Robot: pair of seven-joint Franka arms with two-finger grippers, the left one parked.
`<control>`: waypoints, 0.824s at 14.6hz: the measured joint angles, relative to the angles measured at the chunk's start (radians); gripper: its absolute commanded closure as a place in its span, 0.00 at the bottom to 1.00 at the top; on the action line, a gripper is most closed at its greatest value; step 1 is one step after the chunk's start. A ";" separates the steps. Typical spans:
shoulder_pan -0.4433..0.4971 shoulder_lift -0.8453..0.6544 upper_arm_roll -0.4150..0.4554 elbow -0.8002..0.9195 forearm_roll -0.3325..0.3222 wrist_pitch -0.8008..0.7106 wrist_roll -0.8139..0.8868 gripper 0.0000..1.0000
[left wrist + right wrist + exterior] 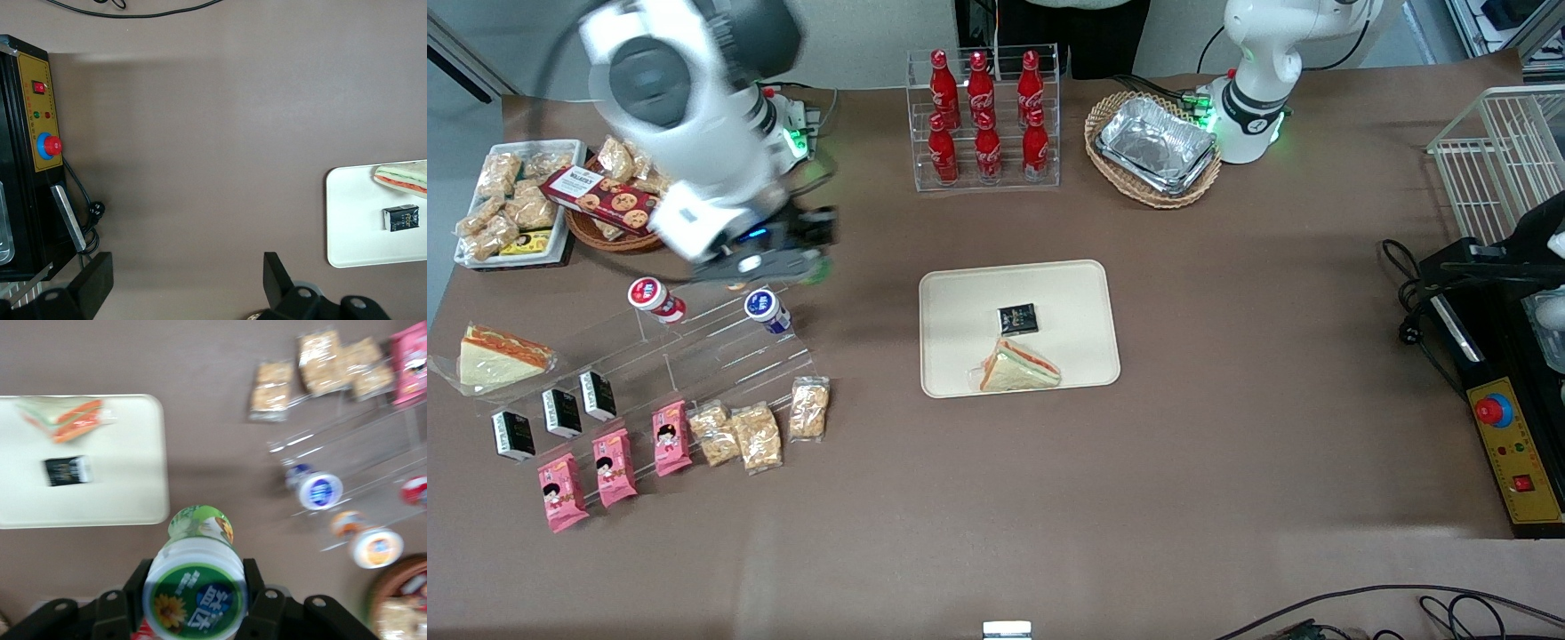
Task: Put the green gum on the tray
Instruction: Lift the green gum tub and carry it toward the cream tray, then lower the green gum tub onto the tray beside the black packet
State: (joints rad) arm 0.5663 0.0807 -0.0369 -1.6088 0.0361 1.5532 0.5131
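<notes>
Two fingers point(137, 590) of the gripper point(195, 600) are pressed against the sides of the green gum point(195, 583), so the bottle is clamped between them with its lid facing the wrist camera. In the front view the gripper point(769, 258) is seen blurred, raised above the clear stepped rack point(694, 347) toward the working arm's end of the table; the gum itself cannot be made out there. The tray point(951, 356) lies at the middle of the table, well apart from the gripper, and a sandwich point(1018, 369) and a small black packet point(1018, 317) are carried on it. On the rack's top step a red-lidded bottle point(655, 300) and a blue-lidded bottle point(767, 310) are left lying; an orange-lidded bottle point(377, 548) is also shown by the wrist camera beside them. Pink packets point(614, 467) and clear snack bags point(756, 434) are lined up on the rack's lowest step, nearer the front camera.
</notes>
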 measured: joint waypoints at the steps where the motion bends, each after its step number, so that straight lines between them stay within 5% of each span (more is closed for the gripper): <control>1: 0.006 0.014 0.040 0.000 0.009 0.032 0.063 0.91; 6: 0.008 0.174 0.172 -0.028 0.016 0.253 0.209 0.91; 12: 0.011 0.301 0.200 -0.232 0.016 0.629 0.253 0.91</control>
State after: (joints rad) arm 0.5773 0.3819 0.1629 -1.8411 0.0525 2.1826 0.7666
